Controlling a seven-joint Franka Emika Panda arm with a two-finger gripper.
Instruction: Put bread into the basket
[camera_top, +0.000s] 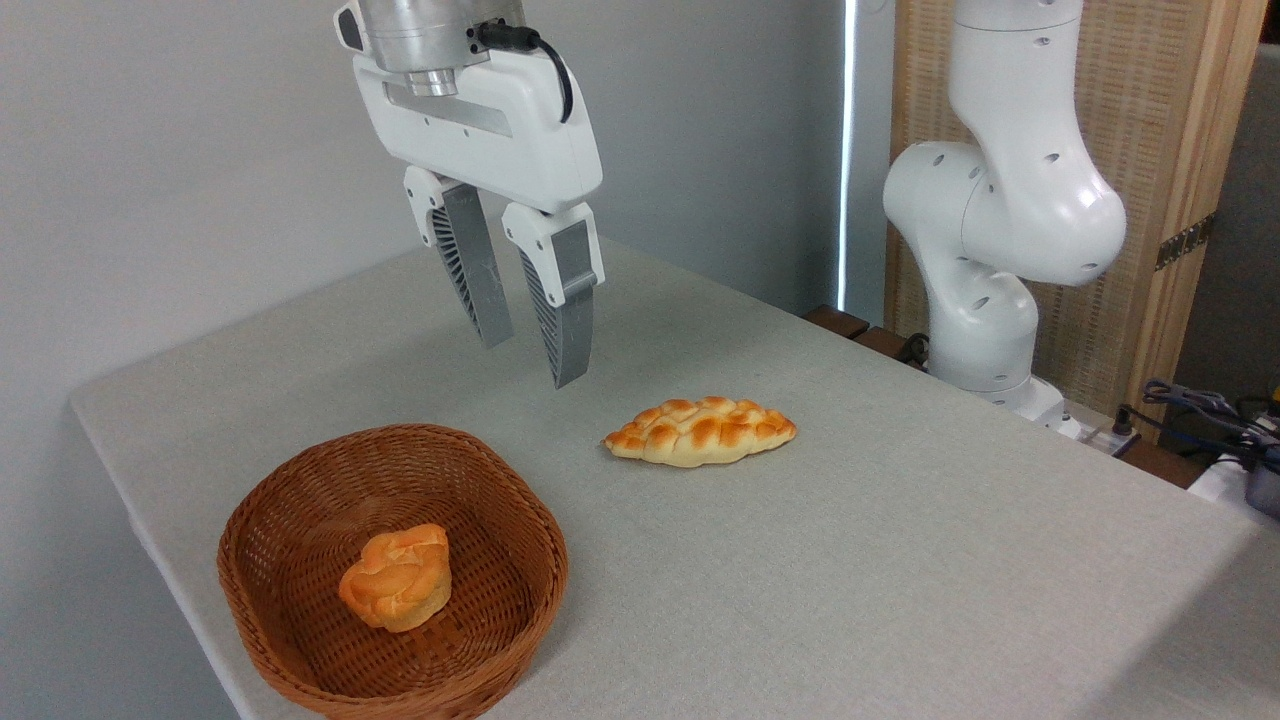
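Bread (396, 577) in basket (300, 500); underside hidden

The bread (395, 578) sits in the basket (300, 500) at the worktop's (900, 560) front left; the loaf (700, 432) lies right of and behind the basket.

Orange-golden bread (396, 578); reddish-brown woven basket (300, 500); pale braided loaf (700, 431), browned bumps.
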